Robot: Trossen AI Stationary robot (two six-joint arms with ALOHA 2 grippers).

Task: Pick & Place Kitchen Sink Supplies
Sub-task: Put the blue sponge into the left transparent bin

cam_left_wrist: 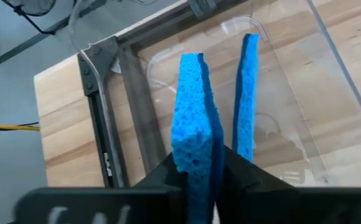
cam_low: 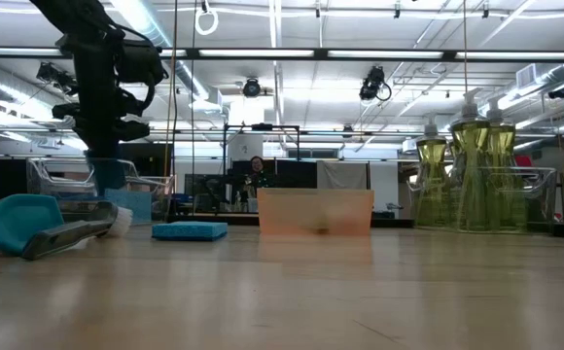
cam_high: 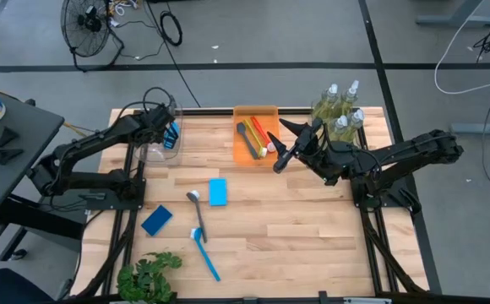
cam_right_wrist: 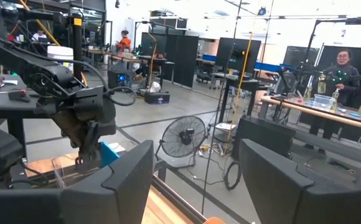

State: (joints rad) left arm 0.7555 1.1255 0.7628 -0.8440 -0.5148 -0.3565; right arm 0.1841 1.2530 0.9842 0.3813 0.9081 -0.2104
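Left gripper [cam_left_wrist: 199,177] poised over a clear bin [cam_left_wrist: 317,81] at the table's back-left corner, fingers pinching a blue sponge [cam_left_wrist: 193,118] that stands on edge between them, lower part reaching down inside the bin. Just beside the held sponge, a second blue sponge [cam_left_wrist: 248,93] stands on edge in the same bin, a narrow gap between the two. Right gripper [cam_high: 285,145] hangs well apart from the left one, near the orange tray [cam_high: 243,112], fingers spread and holding nothing; the tray lies just ahead of its tips and carries a black brush [cam_high: 248,139] and a red brush [cam_high: 259,131] with a yellow-green one alongside. Behind the right gripper, clear pump bottles [cam_high: 340,105] of yellow-green liquid cluster at the back-right corner. On the open wood between the two arms: a light-blue sponge [cam_high: 218,192], a dark-blue sponge [cam_high: 156,220], and a blue brush [cam_high: 204,252] with a dark brush [cam_high: 198,211] near it. Leafy plant [cam_high: 149,277] at the front edge, far from both grippers.
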